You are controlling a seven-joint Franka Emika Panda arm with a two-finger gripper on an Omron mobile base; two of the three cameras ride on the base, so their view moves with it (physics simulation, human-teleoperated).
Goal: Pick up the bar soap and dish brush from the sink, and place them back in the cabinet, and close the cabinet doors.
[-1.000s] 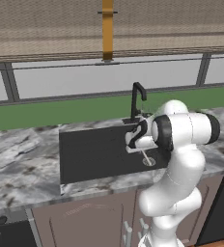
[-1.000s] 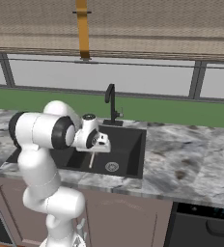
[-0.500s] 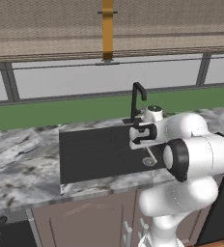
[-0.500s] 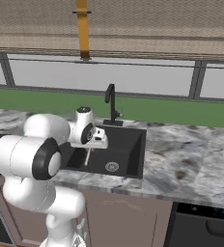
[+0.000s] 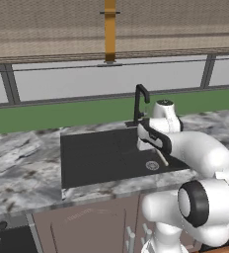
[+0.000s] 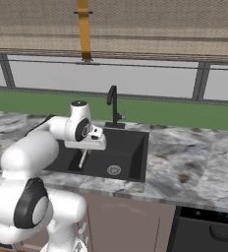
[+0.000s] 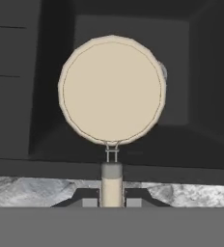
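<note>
The pincer (image 7: 112, 195) clamps the dish brush (image 7: 112, 90) by its handle, held above the sink (image 5: 94, 155).

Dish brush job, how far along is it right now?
Done: the dish brush is picked up; no soap shows in the sink, but where it went isn't visible. In hand: the gripper is shut on the dish brush, its handle hanging from the hand above the basin. Left: carrying the brush to the cabinet, placing it, and closing the cabinet doors.

Grey marbled stone counter (image 5: 22, 158) with inset dark sink (image 5: 96, 158) and black gooseneck faucet (image 5: 140, 101).
</note>
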